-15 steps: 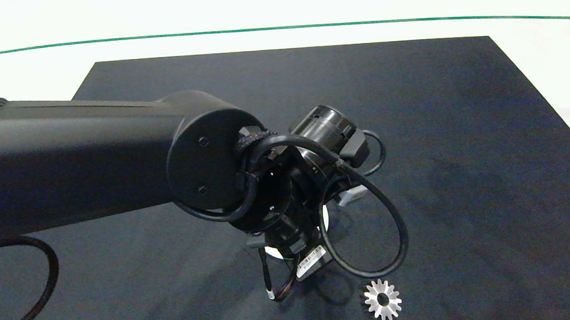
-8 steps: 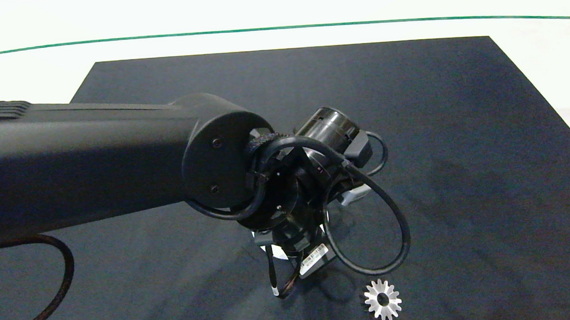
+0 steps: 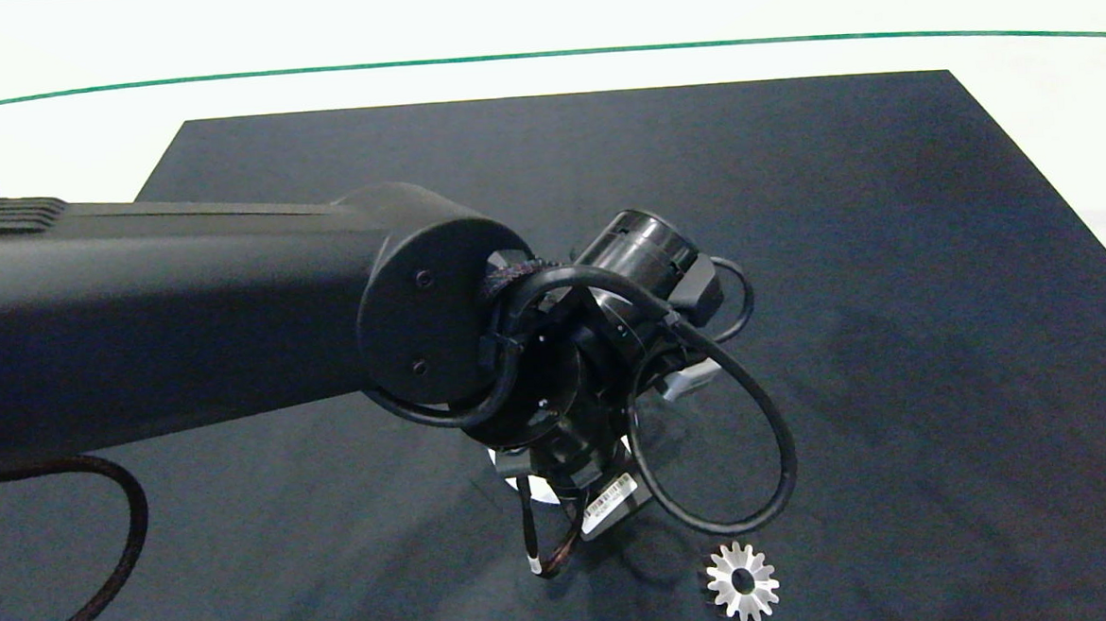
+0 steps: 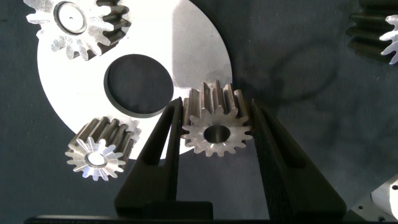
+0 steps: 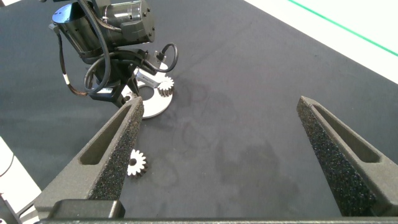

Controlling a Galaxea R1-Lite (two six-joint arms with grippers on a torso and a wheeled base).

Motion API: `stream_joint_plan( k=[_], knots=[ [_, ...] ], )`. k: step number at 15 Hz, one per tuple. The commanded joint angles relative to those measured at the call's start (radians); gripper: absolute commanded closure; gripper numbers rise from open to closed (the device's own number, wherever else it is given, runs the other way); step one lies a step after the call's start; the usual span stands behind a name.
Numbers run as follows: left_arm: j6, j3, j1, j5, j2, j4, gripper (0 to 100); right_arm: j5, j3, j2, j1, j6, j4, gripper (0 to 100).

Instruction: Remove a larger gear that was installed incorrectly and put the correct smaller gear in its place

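The smaller gear [image 4: 216, 127], silver with short blunt teeth and a wide centre hole, sits between the fingers of my left gripper [image 4: 214, 106], which is shut on it. It hangs at the edge of a white round plate [image 4: 193, 43], beside the plate's dark round hole [image 4: 138, 84]. In the head view the left wrist [image 3: 566, 385] hides both gripper and gear. The larger gear [image 3: 742, 582], star-like with pointed teeth, lies flat on the black mat in front of the plate, also seen in the right wrist view [image 5: 137, 163]. My right gripper [image 5: 219, 104] is open above the mat.
Two more silver gears stand on the plate, one [image 4: 78, 25] beyond the hole and one [image 4: 99, 155] at its edge. The black mat [image 3: 892, 283] lies on a white table with a green line [image 3: 540, 54] at the back. A looped cable [image 3: 712, 454] hangs off the left wrist.
The left arm has shifted a little to the right over the plate, most of it in the first half second. The larger gear on the mat has not moved.
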State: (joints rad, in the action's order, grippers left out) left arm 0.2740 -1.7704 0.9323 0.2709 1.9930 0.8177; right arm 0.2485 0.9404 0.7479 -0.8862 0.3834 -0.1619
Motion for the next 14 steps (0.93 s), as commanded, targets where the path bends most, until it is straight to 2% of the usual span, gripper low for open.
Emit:
stream_joint_plan(
  k=[1,6,10,12,13,14],
  knots=[
    [0.002,0.000,0.000,0.002,0.001,0.006,0,0.002,0.000,0.004,0.000,0.003,-0.001,0],
    [0.002,0.000,0.000,0.002,-0.002,0.006,0,0.002,0.000,0.002,0.000,0.003,-0.001,0],
    [-0.009,0.016,-0.047,0.004,-0.106,0.054,0,0.002,0.000,0.005,0.000,0.002,-0.001,0],
    [-0.084,0.120,-0.115,0.008,-0.280,0.084,0,0.003,0.003,0.008,0.001,0.002,0.005,0],
    [-0.107,0.190,-0.144,0.041,-0.381,0.084,0,0.005,0.001,0.005,0.001,0.003,0.004,0],
    [-0.102,0.266,-0.188,0.082,-0.496,0.081,0,0.006,0.000,-0.001,0.001,0.003,0.002,0]
  ],
)
